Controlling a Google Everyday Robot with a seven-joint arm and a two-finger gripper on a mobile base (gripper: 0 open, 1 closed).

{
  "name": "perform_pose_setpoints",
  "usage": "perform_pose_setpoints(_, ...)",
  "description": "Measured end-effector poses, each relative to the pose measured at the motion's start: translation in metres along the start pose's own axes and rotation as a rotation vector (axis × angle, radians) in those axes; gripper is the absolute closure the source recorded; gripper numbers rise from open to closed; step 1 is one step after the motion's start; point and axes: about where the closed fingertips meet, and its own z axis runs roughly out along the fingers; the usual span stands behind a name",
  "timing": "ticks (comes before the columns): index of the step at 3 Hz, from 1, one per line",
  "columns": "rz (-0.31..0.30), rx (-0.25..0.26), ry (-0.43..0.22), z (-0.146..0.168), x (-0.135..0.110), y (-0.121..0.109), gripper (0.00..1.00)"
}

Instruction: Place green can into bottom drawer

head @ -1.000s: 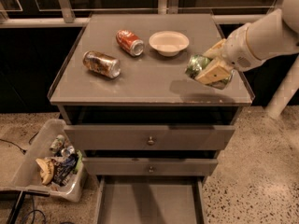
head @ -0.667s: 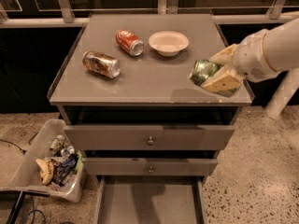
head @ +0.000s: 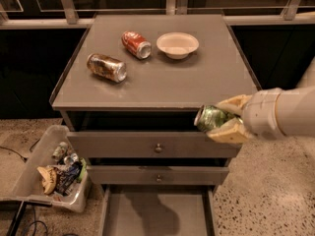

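Note:
The green can (head: 210, 117) lies on its side between the tan fingers (head: 231, 132) of my gripper (head: 224, 118), silver end facing left. The gripper is shut on it and holds it in the air in front of the cabinet's front right edge, about level with the cabinet top. My white arm (head: 285, 113) reaches in from the right. The bottom drawer (head: 156, 214) is pulled open at the bottom of the view, below and left of the can; its flat grey floor shows with nothing on it.
On the cabinet top (head: 162, 75) lie a red can (head: 136, 44), a gold-brown can (head: 106, 67) and a white bowl (head: 177, 44). Two upper drawers with knobs (head: 158, 147) are shut. A clear bin of trash (head: 54, 168) stands on the floor at left.
My gripper has carried the green can off the cabinet top, forward and down past the front right edge, to about the height of the cabinet top.

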Motion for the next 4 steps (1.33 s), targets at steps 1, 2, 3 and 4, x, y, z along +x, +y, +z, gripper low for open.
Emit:
perform_pose_setpoints(1, 0.060, -0.075, -0.003, 0.039, 0.033, 0.049, 1.00)
perform_pose_setpoints(2, 0.060, -0.075, -0.003, 0.039, 0.033, 0.049, 1.00)
perform_pose_setpoints(3, 0.070, -0.127, -0.012, 0.063, 0.035, 0.065, 1.00)
perform_pose_setpoints(4, 0.112, -0.193, -0.021, 0.112, 0.048, 0.095, 1.00)
